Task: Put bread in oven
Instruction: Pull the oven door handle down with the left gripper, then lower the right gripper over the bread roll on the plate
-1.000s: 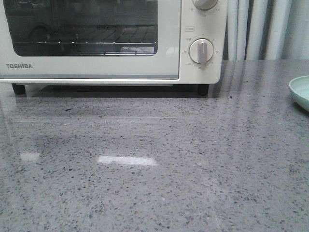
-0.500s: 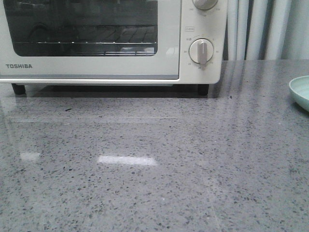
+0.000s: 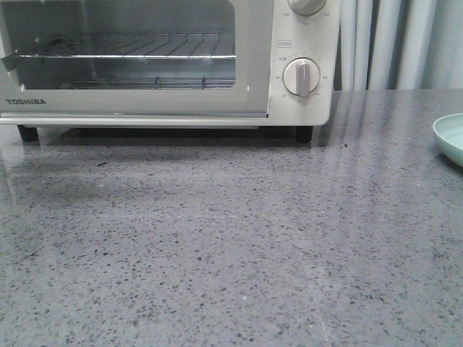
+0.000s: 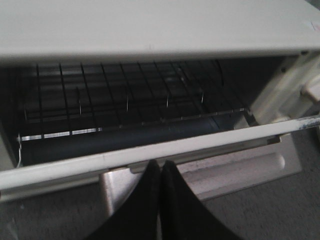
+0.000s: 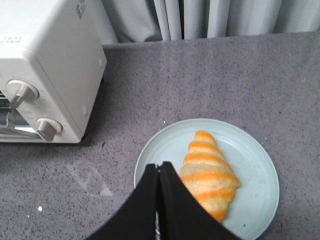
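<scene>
The cream-white oven [image 3: 325, 43] stands at the back left of the table. Its glass door [image 3: 145, 105] is tilted partly open, and the wire rack [image 3: 145, 54] shows behind it. In the left wrist view the oven top [image 4: 150, 25], rack [image 4: 125, 95] and the door's upper edge [image 4: 150, 152] show. My left gripper [image 4: 161, 162] is shut, its tips against that edge above the metal handle [image 4: 235, 170]. The bread [image 5: 210, 175], orange with cream stripes, lies on a pale green plate [image 5: 255, 165]. My right gripper [image 5: 159, 165] is shut and empty, above the plate's rim beside the bread. Neither gripper shows in the front view.
The plate's edge [image 3: 448, 137] shows at the right of the grey speckled table [image 3: 231, 253]. The oven's dials [image 3: 302, 76] face front, and they also show in the right wrist view [image 5: 47, 129]. Grey curtains [image 5: 200, 17] hang behind the table.
The oven door has swung from closed to partly open. The rack now shows brighter through the glass, and the bright reflection on the table is gone.
</scene>
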